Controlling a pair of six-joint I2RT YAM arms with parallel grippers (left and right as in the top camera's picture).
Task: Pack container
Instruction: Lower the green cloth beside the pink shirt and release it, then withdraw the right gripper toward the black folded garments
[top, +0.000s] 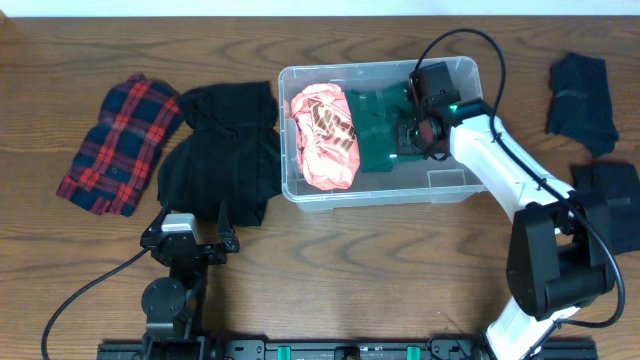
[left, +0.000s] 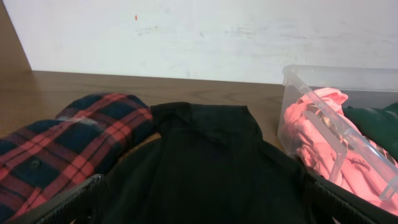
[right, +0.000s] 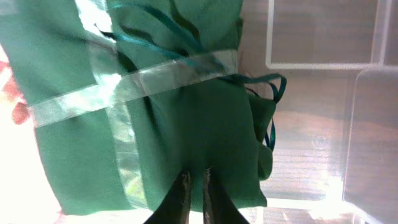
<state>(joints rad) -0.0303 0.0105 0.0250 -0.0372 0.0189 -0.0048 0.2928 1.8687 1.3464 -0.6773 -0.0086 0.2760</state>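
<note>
Down at 7 o'clock our left gripper (top: 190, 225) sits with jaws spread wide, just short of a crumpled black garment (top: 225, 150), with a red-and-navy plaid shirt (top: 120, 145) at its 9. Further back toward 1 o'clock, the clear rectangular plastic container (top: 400, 191) holds a pink bundle (top: 325, 135) and a folded green cloth (right: 186, 124). Our right gripper (right: 194, 177) has its jaws nearly together, tips on the green.

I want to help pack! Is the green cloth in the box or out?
In. The green cloth lies inside the clear container, beside the pink cloth, walls all round it.
</note>
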